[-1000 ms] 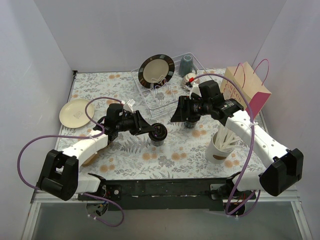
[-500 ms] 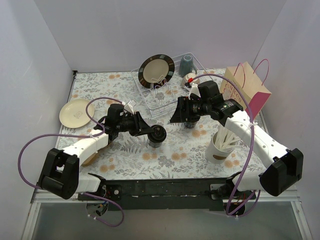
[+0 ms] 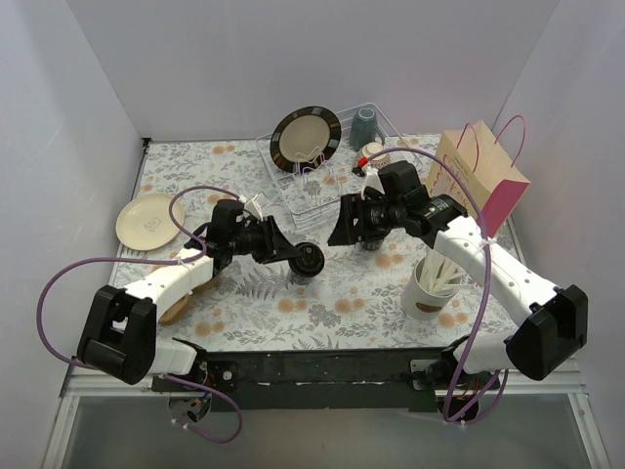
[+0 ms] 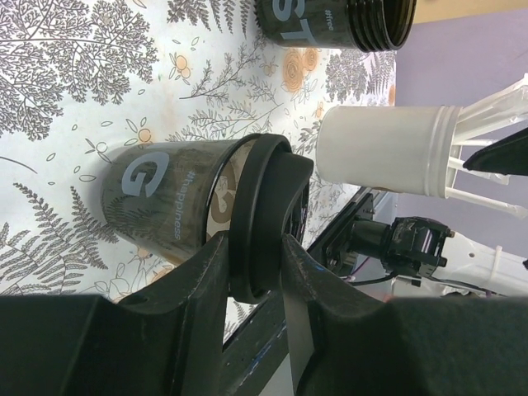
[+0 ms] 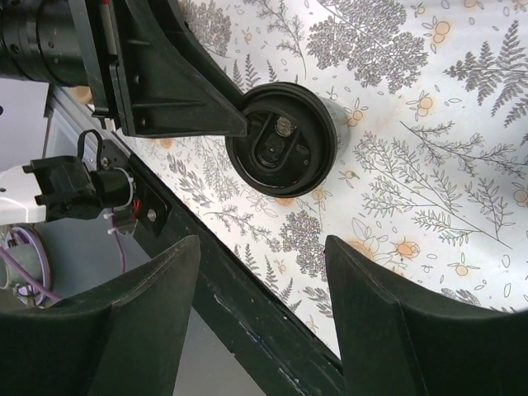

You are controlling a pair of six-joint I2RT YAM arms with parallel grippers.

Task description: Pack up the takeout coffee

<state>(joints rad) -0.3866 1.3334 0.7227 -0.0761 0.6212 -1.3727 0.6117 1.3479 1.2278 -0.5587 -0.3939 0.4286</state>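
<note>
L gripper (image 3: 296, 255) reaches in from 9 o'clock, near table (image 3: 244, 171) centre. Jaws are part closed, pinching the rim of a black lid (image 3: 312, 259). In the L wrist view both fingers (image 4: 206, 272) clamp the lid's edge (image 4: 266, 210), one on each face. The lid sits at the mouth of a see-through takeout cup (image 4: 165, 198) w/ grey lettering and looks tilted, not fully seated. That cup (image 3: 306, 274) stands upright on the floral cloth, just toward 6 o'clock of centre.

R gripper (image 3: 342, 223) hangs above the cloth at approx 1 o'clock of the lidded cup, apart from it. Jaws are spread wide w/ nothing between them. In the R wrist view its fingers (image 5: 165, 280) frame bare cloth and the table's near edge, touching nothing. The lid (image 5: 282, 139) shows round and dark w/ the L gripper's fingers (image 5: 181, 91) on its rim.

A 2nd cup (image 3: 371, 241), no lid, stands at 3 o'clock of the first, just beside the R gripper. It shows at 12 o'clock in the L wrist view (image 4: 330, 21).

A white cup of stirrers (image 3: 428, 290) is at 4 o'clock, paper bag (image 3: 483, 176) at 2 o'clock, dish rack (image 3: 317, 191) at 12 o'clock and a cream plate (image 3: 146, 221) at 9 o'clock.
</note>
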